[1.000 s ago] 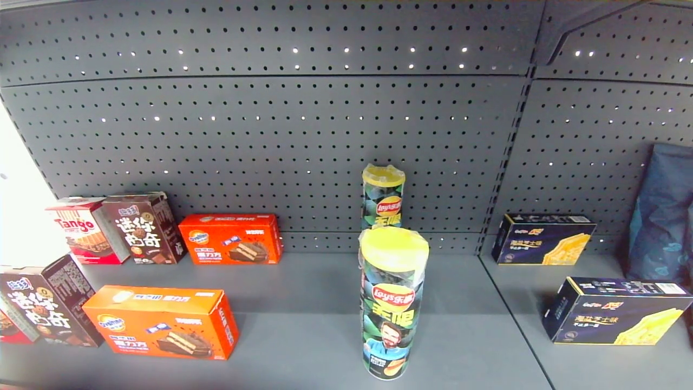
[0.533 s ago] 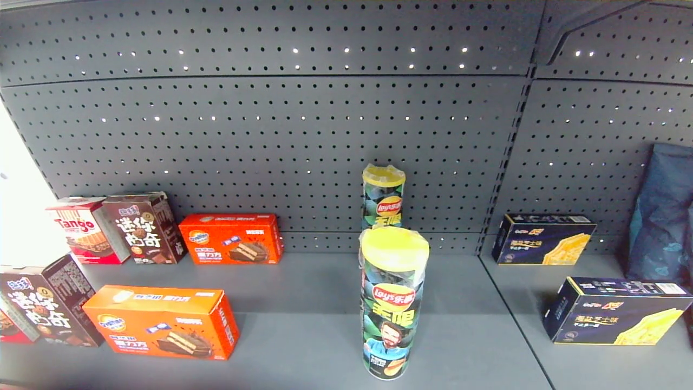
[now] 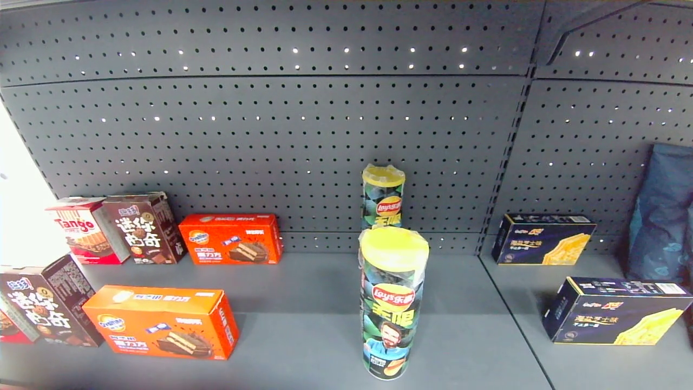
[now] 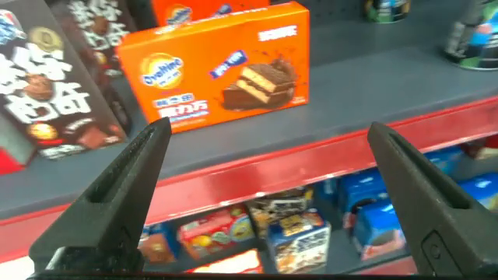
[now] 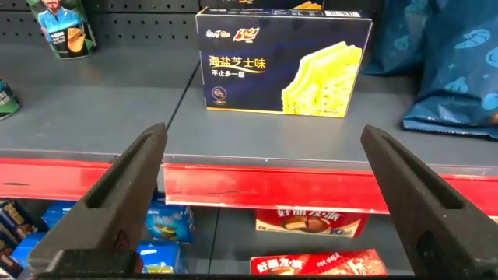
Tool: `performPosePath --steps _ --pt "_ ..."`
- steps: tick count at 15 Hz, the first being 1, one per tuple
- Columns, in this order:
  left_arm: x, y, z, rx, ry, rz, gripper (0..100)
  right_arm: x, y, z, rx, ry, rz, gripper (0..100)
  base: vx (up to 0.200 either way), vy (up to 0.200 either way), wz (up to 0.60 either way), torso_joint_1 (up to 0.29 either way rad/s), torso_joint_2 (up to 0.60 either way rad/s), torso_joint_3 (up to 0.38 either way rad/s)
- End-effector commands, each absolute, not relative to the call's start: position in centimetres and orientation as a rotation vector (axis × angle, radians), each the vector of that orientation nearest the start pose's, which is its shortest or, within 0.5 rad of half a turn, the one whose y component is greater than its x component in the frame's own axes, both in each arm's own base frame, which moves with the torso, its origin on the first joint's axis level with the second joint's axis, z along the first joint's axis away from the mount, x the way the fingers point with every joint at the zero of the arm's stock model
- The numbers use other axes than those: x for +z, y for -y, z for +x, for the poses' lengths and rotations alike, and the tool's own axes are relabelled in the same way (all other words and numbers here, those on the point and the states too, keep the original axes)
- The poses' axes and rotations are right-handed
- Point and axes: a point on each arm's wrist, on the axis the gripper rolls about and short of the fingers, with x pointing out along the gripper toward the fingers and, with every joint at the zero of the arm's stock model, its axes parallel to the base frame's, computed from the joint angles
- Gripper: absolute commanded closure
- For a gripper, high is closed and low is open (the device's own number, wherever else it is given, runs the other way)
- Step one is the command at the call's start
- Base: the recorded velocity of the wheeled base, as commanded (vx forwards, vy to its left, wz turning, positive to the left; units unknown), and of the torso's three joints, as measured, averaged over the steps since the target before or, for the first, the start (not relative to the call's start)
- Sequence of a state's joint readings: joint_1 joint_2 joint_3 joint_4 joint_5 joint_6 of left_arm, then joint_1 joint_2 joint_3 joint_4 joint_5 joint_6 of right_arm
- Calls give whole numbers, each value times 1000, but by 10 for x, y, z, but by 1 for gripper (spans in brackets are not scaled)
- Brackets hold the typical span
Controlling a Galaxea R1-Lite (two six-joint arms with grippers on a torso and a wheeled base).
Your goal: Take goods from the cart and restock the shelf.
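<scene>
The grey shelf (image 3: 303, 287) holds two yellow-lidded chip cans, one at the front (image 3: 392, 303) and one at the back (image 3: 383, 197). Orange cake boxes (image 3: 162, 322) (image 3: 231, 238) lie to their left and navy cracker boxes (image 3: 617, 311) (image 3: 544, 238) to their right. My left gripper (image 4: 268, 132) hangs open and empty in front of the shelf's red edge (image 4: 311, 167), facing an orange cake box (image 4: 226, 66). My right gripper (image 5: 262, 134) is open and empty too, just before the red edge (image 5: 272, 187) and facing a navy cracker box (image 5: 280, 62).
Brown and red biscuit boxes (image 3: 143, 227) (image 3: 81, 230) stand at the shelf's far left, and a blue bag (image 3: 663, 216) leans at the far right. A pegboard wall backs the shelf. A lower shelf of packaged goods (image 4: 288, 233) (image 5: 311, 222) sits beneath the red edge.
</scene>
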State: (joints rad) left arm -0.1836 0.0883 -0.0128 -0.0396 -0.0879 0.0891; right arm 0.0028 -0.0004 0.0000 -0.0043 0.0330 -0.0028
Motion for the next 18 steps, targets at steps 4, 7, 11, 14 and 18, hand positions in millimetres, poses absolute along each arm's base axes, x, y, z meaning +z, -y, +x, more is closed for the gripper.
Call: performPosePath --steps 4,7,11,14,18 --pt "82 1 -17 -375 -33 27 0 76 -1 -23 37 5 -3 0 0 0 0 0 0 0" --pt "77 -2 -16 -214 -102 60 0 76 -1 -23 35 5 -3 0 0 0 0 0 0 0" --pt "77 0 -17 -327 -87 52 0 76 -1 -23 35 5 -3 0 0 0 0 0 0 0" --pt "78 0 -17 -327 -86 48 0 76 -1 -23 35 5 -3 0 0 0 0 0 0 0" --pt "78 3 -16 -100 -85 37 0 76 -1 -23 35 5 -3 0 0 0 0 0 0 0"
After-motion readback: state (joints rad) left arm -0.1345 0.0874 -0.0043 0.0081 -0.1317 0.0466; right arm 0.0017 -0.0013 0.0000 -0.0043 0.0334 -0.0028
